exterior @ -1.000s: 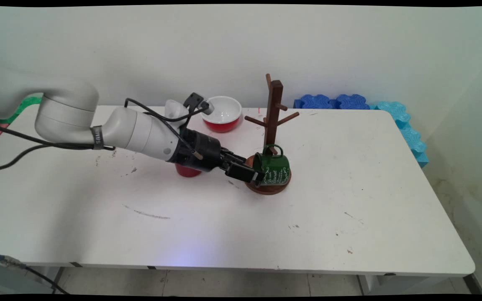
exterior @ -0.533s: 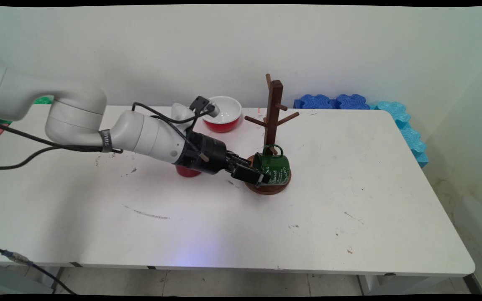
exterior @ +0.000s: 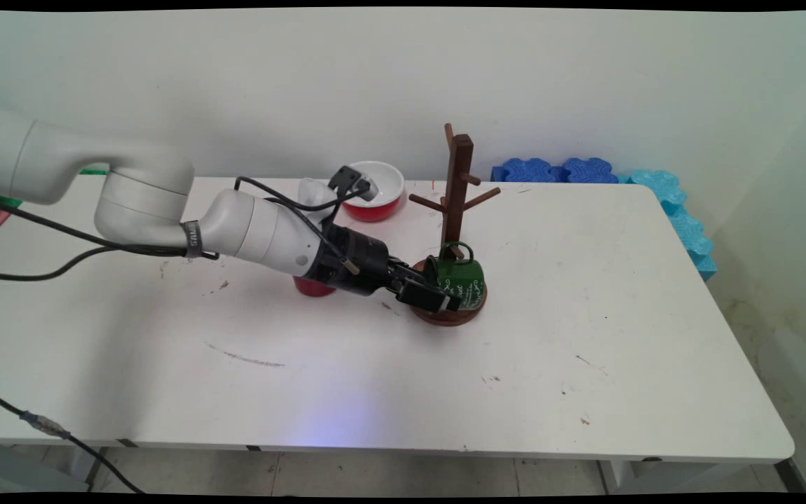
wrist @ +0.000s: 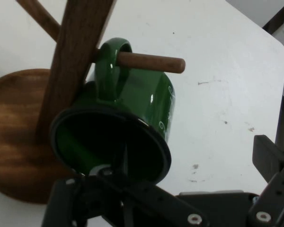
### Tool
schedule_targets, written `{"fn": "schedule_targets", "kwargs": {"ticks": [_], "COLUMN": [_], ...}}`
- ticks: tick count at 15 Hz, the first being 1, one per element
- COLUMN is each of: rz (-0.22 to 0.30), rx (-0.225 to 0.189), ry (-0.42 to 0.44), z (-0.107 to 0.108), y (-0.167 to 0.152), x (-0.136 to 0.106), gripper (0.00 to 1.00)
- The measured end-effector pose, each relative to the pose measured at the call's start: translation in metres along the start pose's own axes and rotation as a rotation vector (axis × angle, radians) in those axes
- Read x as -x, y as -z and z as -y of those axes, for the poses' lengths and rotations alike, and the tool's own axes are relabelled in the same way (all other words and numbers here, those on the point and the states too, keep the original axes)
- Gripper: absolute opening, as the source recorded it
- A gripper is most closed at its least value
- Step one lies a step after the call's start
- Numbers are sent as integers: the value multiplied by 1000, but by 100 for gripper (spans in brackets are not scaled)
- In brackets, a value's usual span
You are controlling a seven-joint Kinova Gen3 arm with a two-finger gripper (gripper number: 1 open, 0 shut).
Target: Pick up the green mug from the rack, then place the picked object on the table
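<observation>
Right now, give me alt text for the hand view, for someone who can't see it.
A green mug hangs by its handle on a peg of a wooden mug tree, its dark mouth facing the camera. The open black gripper reaches toward the mug from the bottom edge, one finger at its rim, with the white table behind.

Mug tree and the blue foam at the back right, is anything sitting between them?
Nothing. In the main view, the stretch of table between the mug tree and the blue foam is bare.
</observation>
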State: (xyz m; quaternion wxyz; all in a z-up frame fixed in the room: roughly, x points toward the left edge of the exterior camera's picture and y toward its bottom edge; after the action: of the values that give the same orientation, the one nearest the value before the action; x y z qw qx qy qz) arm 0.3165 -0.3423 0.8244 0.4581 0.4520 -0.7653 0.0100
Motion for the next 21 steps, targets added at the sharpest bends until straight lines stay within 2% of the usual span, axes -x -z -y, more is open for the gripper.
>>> {"fn": "schedule_targets", "kwargs": {"ticks": [12,13,21], "rz": [8,8,11], "rx": [17,17,21], "ry": [-32,-36,-55], "z": [1,2,1], "y": [-17,-18,-24], "x": [-2,-3,-4], "gripper": [100,0,0]}}
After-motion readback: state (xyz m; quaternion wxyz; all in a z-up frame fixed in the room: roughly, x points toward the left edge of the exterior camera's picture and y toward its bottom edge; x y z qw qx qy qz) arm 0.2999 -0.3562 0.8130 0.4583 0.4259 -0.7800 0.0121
